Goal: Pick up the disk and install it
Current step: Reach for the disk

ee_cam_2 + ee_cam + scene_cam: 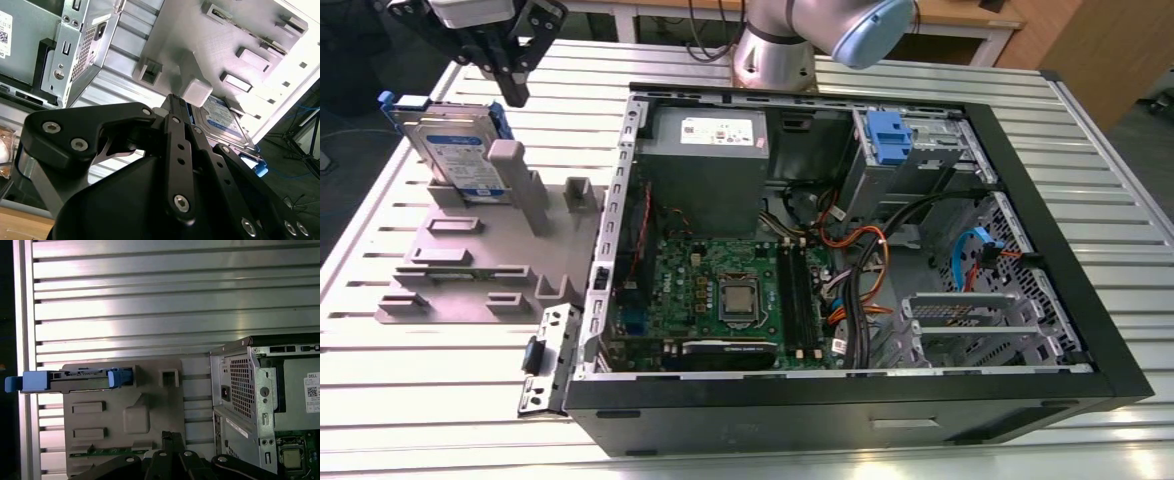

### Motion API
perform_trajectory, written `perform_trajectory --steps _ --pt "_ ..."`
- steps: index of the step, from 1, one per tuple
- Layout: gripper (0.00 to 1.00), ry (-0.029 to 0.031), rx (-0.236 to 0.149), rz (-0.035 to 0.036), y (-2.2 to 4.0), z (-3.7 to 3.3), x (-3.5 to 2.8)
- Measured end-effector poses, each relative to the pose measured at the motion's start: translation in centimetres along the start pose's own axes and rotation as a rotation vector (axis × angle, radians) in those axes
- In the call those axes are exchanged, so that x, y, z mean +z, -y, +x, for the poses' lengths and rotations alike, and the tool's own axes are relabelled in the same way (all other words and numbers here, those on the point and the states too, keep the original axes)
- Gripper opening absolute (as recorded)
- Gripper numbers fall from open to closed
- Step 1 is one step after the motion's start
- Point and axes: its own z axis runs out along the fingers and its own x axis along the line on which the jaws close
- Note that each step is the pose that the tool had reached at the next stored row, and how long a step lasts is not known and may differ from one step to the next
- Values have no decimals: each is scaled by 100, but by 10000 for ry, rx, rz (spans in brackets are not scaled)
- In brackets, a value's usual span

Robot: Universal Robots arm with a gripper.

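The disk (pixel 460 150) is a silver drive with a white-and-blue label in a blue carrier. It stands on edge in a slot at the back of a grey holder block (pixel 467 260), at the exterior view's left. My gripper (pixel 515 92) hangs just above and slightly to the right of the disk. Its black fingers point down, shut, with nothing between them. In the first wrist view the disk (pixel 75 381) shows edge-on, with the gripper (pixel 172 436) off to one side of it. The second wrist view has the disk (pixel 220 117) just beyond the gripper (pixel 172 99).
An open black computer case (pixel 854 410) lies at centre, with a grey power supply (pixel 707 150), a motherboard (pixel 734 290) and loose cables. A blue bracket (pixel 887 135) sits in the drive bay at the case's far right corner. The grey block (pixel 150 400) has several other slots.
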Motion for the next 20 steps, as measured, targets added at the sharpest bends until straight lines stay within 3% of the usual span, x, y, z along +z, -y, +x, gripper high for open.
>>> perform_trajectory --steps 20 --pt "11 -23 1 1 4 53 4"
